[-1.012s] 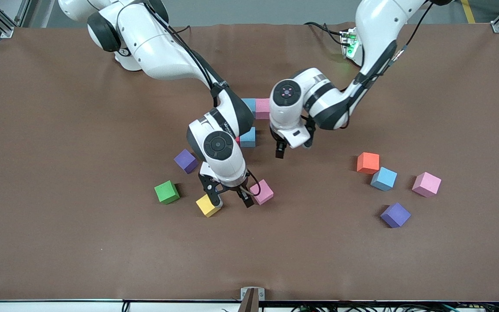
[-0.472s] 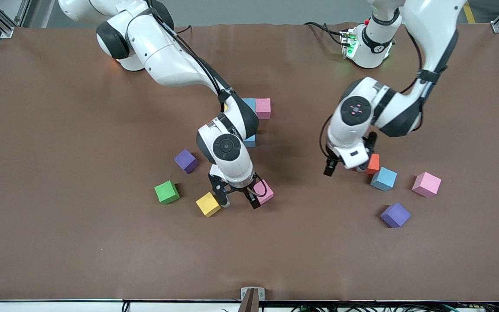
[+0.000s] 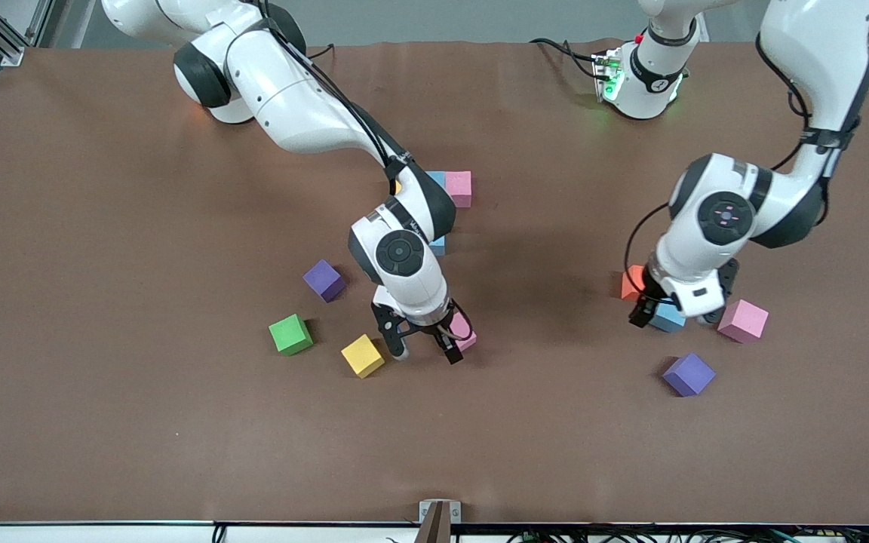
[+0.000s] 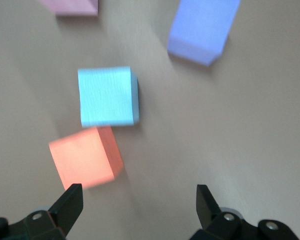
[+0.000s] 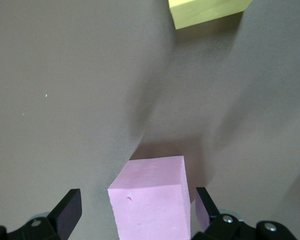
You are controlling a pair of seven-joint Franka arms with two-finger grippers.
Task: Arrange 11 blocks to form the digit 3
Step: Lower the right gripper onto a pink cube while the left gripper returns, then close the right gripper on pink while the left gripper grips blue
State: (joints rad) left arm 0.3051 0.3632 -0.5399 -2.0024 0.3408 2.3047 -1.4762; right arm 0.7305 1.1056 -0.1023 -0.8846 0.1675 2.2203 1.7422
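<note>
My right gripper (image 3: 425, 349), fingers wide and empty, straddles a light, squashy pink foam cube (image 5: 152, 197); left gripper (image 4: 137, 210), open, hovers over the light blue foam cube (image 4: 107, 96).

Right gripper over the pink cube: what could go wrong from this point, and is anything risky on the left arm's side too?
The right gripper is open over a pink cube that sits skewed between its fingers, so closing may twist or push it aside. The yellow cube lies close by and could get bumped. The left gripper, also open, hangs over a light blue cube with an orange cube almost touching it; a finger may catch the orange one.
</note>
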